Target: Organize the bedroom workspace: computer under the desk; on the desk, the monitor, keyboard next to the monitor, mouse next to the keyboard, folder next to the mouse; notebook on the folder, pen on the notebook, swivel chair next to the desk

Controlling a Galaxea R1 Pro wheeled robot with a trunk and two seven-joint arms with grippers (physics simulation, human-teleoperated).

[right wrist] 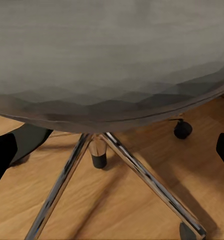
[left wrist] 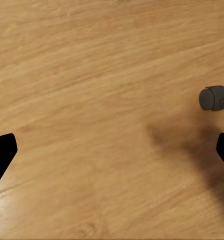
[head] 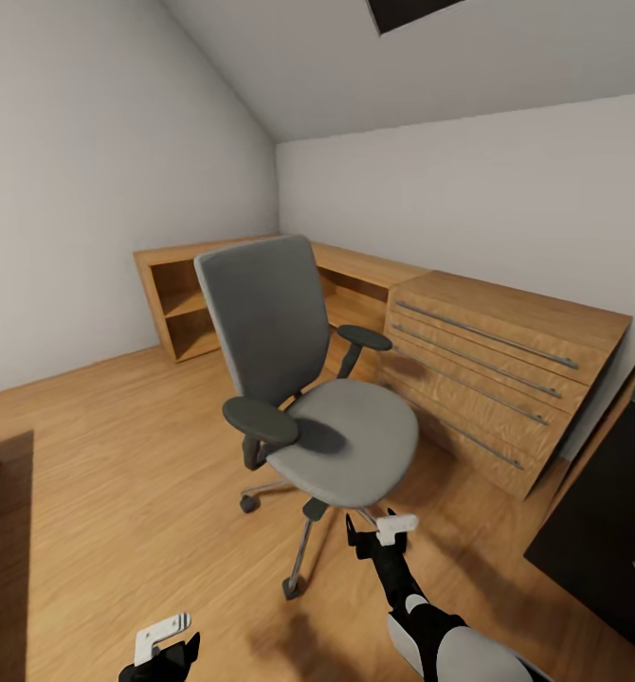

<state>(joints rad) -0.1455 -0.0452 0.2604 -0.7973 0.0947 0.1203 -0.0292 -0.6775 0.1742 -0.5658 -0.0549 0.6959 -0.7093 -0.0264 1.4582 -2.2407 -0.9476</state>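
grey-seated chrome-based swivel chair (head: 308,398) at frame centre; right gripper (head: 379,540) spread wide just below its seat edge.

- A room in a home, under the roof: the ceiling (head: 374,76) slopes down to the right wall
- Plain pale walls (head: 71,189) and a warm wooden plank floor (head: 99,493)
- A swivel chair (head: 308,398) with grey seat, tall grey back, black armrests and chrome star base stands mid-floor, giving it a study look
- A low open wooden shelf unit (head: 190,303) runs along the far corner
- A wooden drawer chest (head: 493,369) with long metal handles stands by the right wall
- A dark cabinet (head: 611,530) with a metal handle sits at the right edge
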